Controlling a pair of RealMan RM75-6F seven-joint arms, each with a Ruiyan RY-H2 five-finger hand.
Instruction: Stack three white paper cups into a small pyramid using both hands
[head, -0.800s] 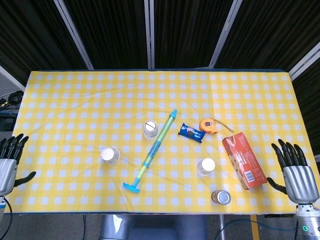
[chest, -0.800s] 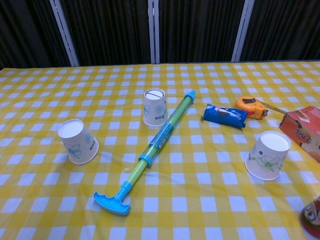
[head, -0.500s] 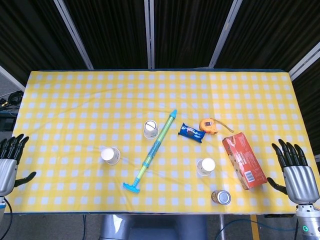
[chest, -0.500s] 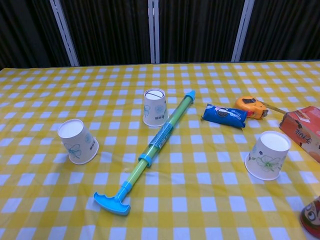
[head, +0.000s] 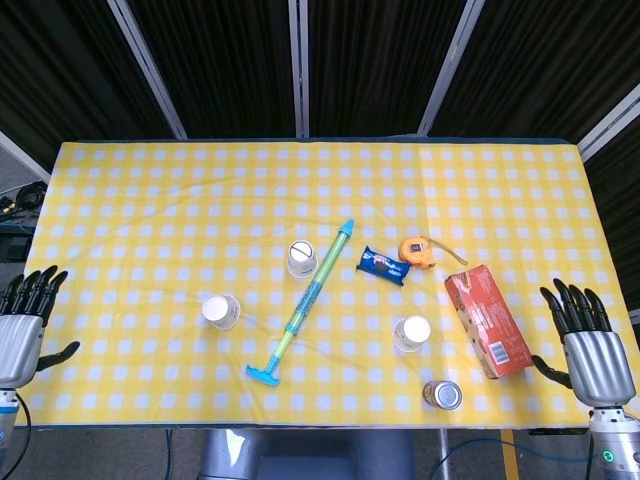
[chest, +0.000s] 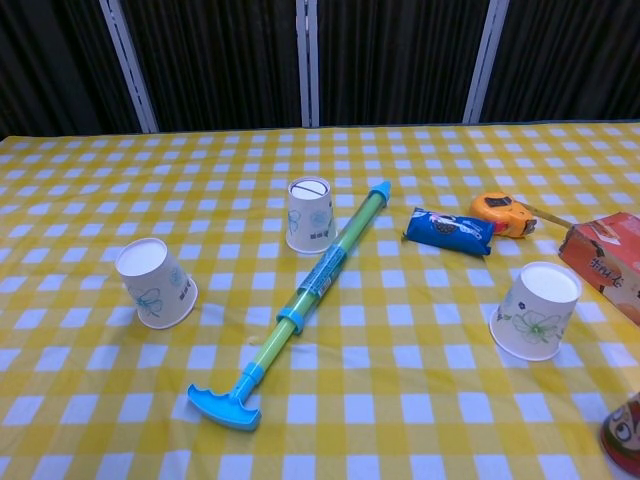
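Note:
Three white paper cups stand upside down and apart on the yellow checked tablecloth (head: 180, 200). One cup (head: 301, 259) (chest: 310, 213) sits mid-table, a second (head: 221, 311) (chest: 154, 283) lies to its front left, and the third (head: 411, 333) (chest: 537, 311) stands at the front right. My left hand (head: 22, 325) hovers at the table's left edge, fingers spread, holding nothing. My right hand (head: 590, 345) hovers over the right front corner, fingers spread and empty. Neither hand shows in the chest view.
A blue-green water squirter (head: 304, 301) (chest: 305, 300) lies diagonally between the cups. A blue snack packet (head: 384, 265) (chest: 449, 230), an orange tape measure (head: 418, 250) (chest: 504, 213), a red box (head: 487, 320) (chest: 610, 259) and a can (head: 442, 394) (chest: 627, 435) crowd the right side.
The right hand has stayed in place, the left drifting a little inward. The cups have not moved.

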